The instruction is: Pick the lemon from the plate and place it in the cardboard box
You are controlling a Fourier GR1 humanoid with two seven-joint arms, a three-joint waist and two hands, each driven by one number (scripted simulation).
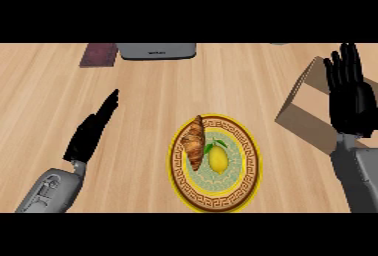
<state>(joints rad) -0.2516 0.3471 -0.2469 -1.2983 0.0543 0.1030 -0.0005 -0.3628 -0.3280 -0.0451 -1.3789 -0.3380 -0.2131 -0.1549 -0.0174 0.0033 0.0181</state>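
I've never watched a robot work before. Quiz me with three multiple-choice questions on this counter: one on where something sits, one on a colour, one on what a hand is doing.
1. Where is the yellow lemon?
A. On the round yellow-rimmed patterned plate, right of the brown croissant
B. Inside the cardboard box
C. On the bare wooden counter

2. What colour are the lemon's leaves?
A. Red
B. Green
C. Blue

3. What is the black left hand doing?
A. Curled round the lemon
B. Pressing down on the croissant
C. Open, fingers straight, holding nothing

Answers:
1. A: the lemon lies on the plate beside the croissant, while the brown cardboard box stands apart at the right.
2. B: small green leaves sit at the lemon's top.
3. C: the left hand is stretched over the counter left of the plate, away from the food.
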